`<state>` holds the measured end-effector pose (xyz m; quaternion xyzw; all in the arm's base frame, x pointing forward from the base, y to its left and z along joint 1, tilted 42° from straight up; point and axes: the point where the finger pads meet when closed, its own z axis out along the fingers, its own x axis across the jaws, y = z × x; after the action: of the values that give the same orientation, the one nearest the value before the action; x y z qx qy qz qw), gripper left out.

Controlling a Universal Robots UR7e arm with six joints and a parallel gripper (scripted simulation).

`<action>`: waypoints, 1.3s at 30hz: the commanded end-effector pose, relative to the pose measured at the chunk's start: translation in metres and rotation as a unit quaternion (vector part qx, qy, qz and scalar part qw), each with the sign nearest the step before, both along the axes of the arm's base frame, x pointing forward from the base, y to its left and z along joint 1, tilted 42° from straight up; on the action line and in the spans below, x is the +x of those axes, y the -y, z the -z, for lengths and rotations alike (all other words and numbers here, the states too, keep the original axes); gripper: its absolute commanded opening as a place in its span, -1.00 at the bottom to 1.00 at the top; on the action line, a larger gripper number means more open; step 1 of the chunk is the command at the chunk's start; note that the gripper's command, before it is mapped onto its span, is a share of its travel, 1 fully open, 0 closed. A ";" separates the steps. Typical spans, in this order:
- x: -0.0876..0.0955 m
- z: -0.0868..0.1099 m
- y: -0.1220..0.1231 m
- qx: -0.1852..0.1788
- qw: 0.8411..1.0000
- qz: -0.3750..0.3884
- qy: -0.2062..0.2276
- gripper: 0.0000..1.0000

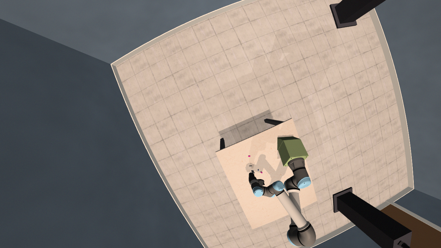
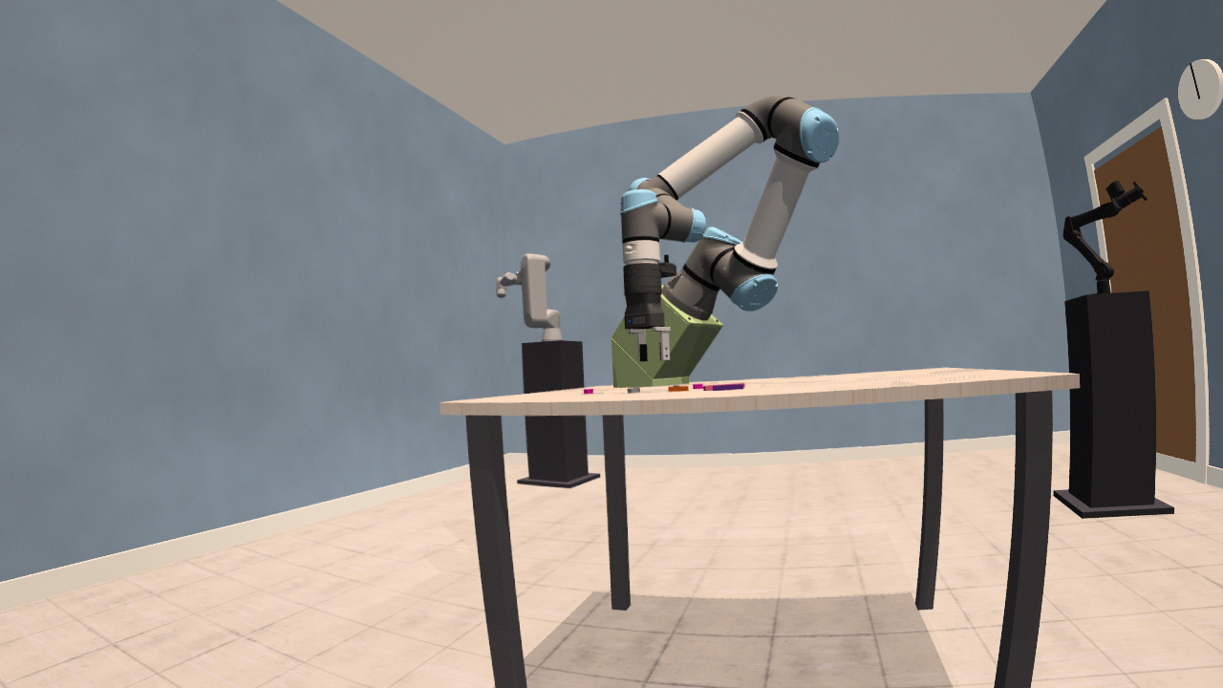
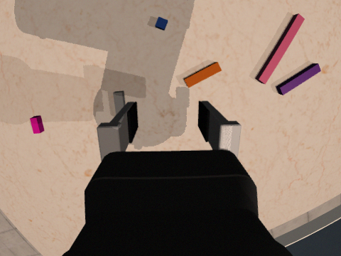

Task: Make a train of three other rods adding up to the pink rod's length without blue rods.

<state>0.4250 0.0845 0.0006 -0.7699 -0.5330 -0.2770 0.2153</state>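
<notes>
Wrist view, end effector (image 1: 252, 171) (image 2: 654, 352) (image 3: 168, 114) wide open, empty, grey rod (image 3: 119, 100) partly hidden behind one finger.

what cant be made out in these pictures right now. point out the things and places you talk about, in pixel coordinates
- grey rod (image 3: 118, 99): in the wrist view, the fingers cover its lower end
- second magenta rod (image 1: 261, 172) (image 2: 697, 385): cut off by the wrist view's edge
- clock (image 2: 1200, 89): right side cut off in the exterior view
</notes>
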 end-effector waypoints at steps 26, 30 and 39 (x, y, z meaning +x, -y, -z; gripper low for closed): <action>0.007 0.070 0.082 -0.038 0.978 -0.157 0.133 1.00; 0.007 0.070 0.082 -0.038 0.978 -0.157 0.133 1.00; 0.007 0.070 0.082 -0.038 0.978 -0.157 0.133 1.00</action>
<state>0.4316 0.0030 -0.0693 -0.6406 -0.6811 -0.3190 0.1548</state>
